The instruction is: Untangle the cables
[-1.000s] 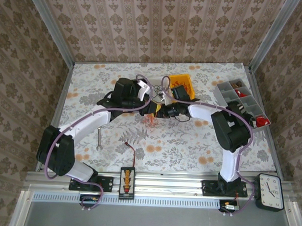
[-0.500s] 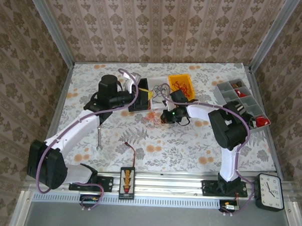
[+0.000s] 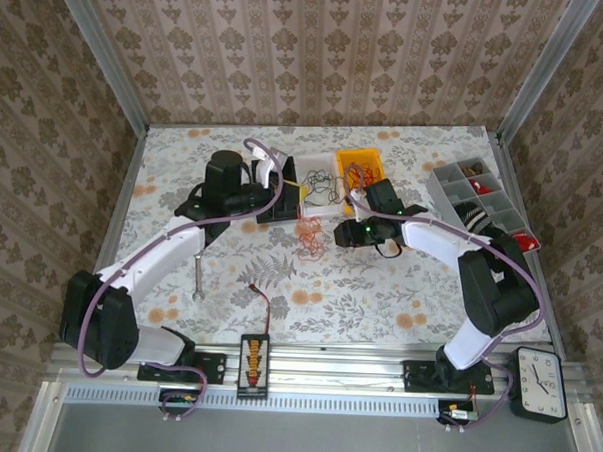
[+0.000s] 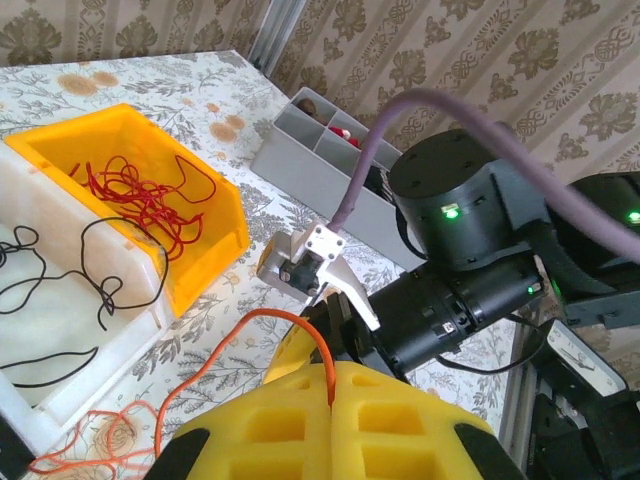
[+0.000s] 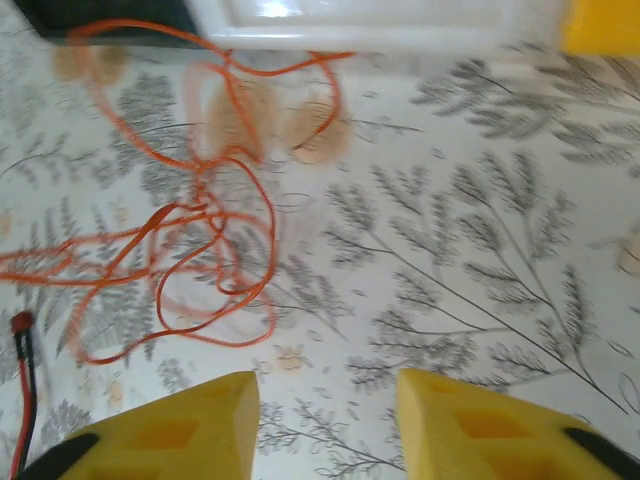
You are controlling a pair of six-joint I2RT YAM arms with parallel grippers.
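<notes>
Where the table meets the arm bases, well to the near side of the white tray [image 3: 328, 167], a red-and-black lead [image 3: 264, 296] lies by itself. Just in front of the tray's near wall, the orange cables [image 3: 308, 234] lie on the patterned cloth in loose, tangled loops.

The right gripper [image 5: 325, 385] is off the tray's near right corner and points down at the cloth. Its fingers are parted to a moderate gap with nothing between them.

The left gripper [image 4: 330, 372] is at the tray's near left side. Its fingers are pressed together on one strand of the orange cables, which arcs up out of the seam and runs down to the loops.

Thin black wires [image 3: 321, 190] lie inside the tray. A yellow bin [image 4: 215, 235] containing red wires [image 4: 140, 195] stands against the tray's right wall. A grey compartment box [image 4: 300, 160] stands well to the right of the tray.
</notes>
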